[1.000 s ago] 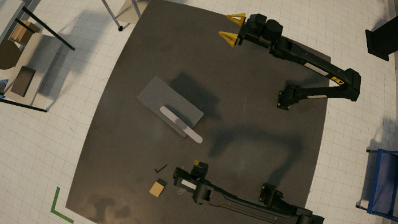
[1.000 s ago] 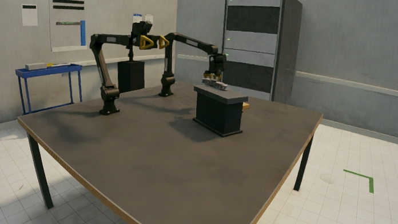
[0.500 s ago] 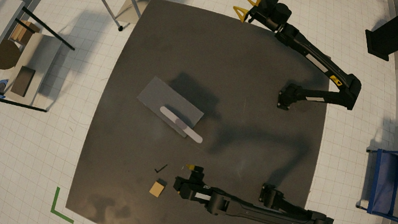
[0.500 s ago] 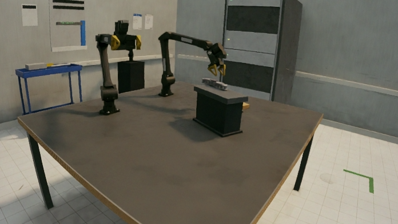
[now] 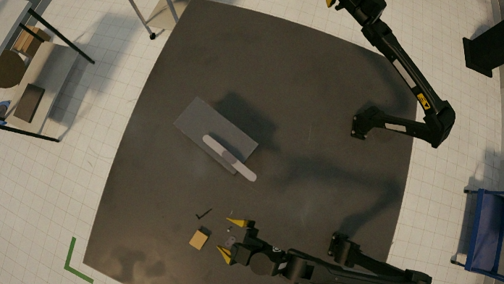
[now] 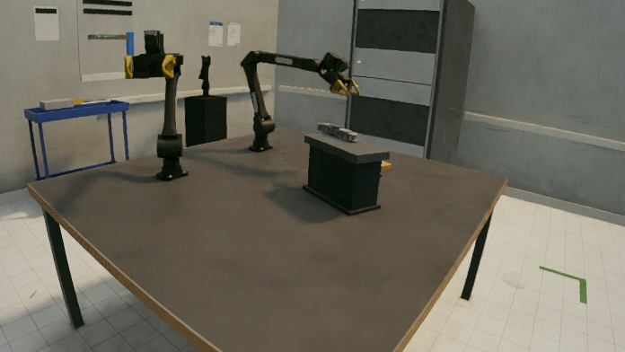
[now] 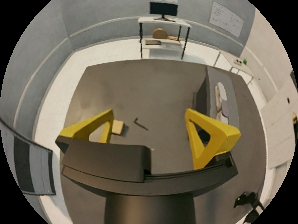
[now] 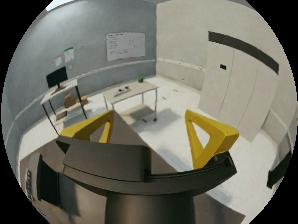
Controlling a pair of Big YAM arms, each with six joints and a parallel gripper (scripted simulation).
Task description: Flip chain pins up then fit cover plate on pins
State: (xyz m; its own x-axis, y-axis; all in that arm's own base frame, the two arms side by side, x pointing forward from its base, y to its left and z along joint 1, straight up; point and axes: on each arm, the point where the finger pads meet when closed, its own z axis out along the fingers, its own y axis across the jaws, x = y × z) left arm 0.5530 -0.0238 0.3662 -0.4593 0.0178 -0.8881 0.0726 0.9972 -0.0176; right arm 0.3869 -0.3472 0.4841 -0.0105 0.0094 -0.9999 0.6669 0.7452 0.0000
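Worktop (image 5: 163,203) (image 6: 269,251) (image 7: 150,85) (image 8: 91,193), dark grey-brown and broad, bears two black jointed arms along its right edge in the top view. A rectangular dark block with a grey top slab (image 5: 210,116) (image 6: 343,175) (image 7: 230,95) (image 8: 47,185) stands left of the worktop's middle. The pale grey link chain (image 5: 229,156) (image 6: 337,131) (image 7: 220,100) (image 8: 29,185) lies along the block's long side, one end reaching past its outline. The left gripper (image 5: 222,232) (image 6: 346,87) (image 7: 149,112), black with yellow fingers, is wide open and holds nothing; so does the matching right gripper (image 5: 334,3) (image 6: 150,67) (image 8: 149,113), raised high. Toward the worktop's lower-left corner sit a tan square block (image 5: 199,239) (image 6: 386,166) (image 7: 118,127), a thin black L-shaped tool (image 5: 203,214) (image 7: 141,123) and a grey two-holed oval plate (image 5: 230,240).
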